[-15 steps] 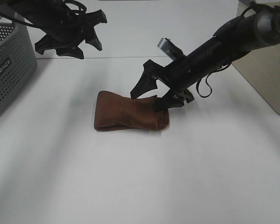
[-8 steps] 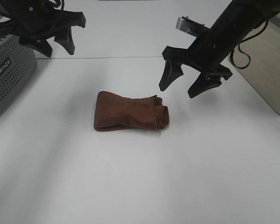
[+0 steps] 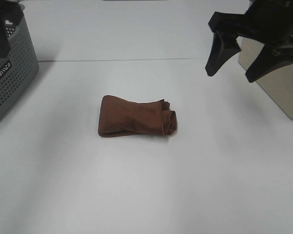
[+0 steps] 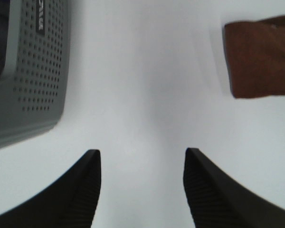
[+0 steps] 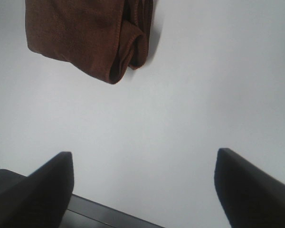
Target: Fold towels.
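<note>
The dark reddish-brown terry towel point(image 3: 136, 118) lies folded into a compact oblong bundle near the middle of the white table point(image 3: 146, 195). Its left end is flat and squared; its right end is rolled, with the layered edges curling inward. No hand touches the towel.

The right hand point(image 3: 237, 63) hangs above the table at the far right, well apart from the towel. Its two black fingers point(image 3: 219, 53) are spread wide with nothing between them. In the right wrist view, the rolled end of the towel point(image 5: 92, 38) lies beyond the open fingers.

The left hand point(image 4: 140, 190) is at the far left edge, near the grey perforated plastic basket point(image 3: 12, 78). Its ribbed fingers point(image 4: 88, 185) stand apart and hold nothing. The towel's squared end point(image 4: 259, 57) lies off to one side.
</note>
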Available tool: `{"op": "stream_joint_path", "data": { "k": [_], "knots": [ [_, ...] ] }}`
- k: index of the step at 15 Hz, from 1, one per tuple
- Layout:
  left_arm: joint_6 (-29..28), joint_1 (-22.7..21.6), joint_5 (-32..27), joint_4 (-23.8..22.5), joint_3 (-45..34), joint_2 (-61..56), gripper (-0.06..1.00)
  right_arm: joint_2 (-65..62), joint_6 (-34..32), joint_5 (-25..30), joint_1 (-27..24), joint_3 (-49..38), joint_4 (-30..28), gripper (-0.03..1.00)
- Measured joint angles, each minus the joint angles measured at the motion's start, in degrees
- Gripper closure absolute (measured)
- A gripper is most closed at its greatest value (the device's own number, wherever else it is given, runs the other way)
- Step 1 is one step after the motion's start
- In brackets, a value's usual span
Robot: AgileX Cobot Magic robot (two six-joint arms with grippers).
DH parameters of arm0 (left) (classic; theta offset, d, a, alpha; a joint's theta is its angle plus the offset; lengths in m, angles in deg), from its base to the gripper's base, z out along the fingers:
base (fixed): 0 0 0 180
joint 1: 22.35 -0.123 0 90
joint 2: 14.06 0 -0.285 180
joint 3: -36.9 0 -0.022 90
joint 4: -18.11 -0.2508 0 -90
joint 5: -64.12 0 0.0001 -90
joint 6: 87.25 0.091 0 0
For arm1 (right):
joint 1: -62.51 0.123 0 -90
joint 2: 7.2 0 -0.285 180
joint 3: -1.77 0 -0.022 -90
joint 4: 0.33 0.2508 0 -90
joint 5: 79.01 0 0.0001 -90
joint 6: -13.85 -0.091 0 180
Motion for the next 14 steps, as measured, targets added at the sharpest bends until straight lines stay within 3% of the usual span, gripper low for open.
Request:
{"op": "stream_joint_path", "data": {
  "k": [4,10,14],
  "knots": [
    [1.55,0.0,-0.17,-0.17,-13.46,-14.9,0.43,-14.67,-0.11,1.55,0.0,-8.77,-1.89,0.2],
    [4.18,0.0,-0.29,-0.23,-31.34,-43.66,0.43,-42.23,-0.11,2.18,0.0,-29.11,-2.18,0.2],
    [7.96,0.0,-0.52,0.63,-43.26,-65.6,0.43,-62.91,0.06,2.35,0.0,-39.94,-7.51,0.2]
  ]
}}
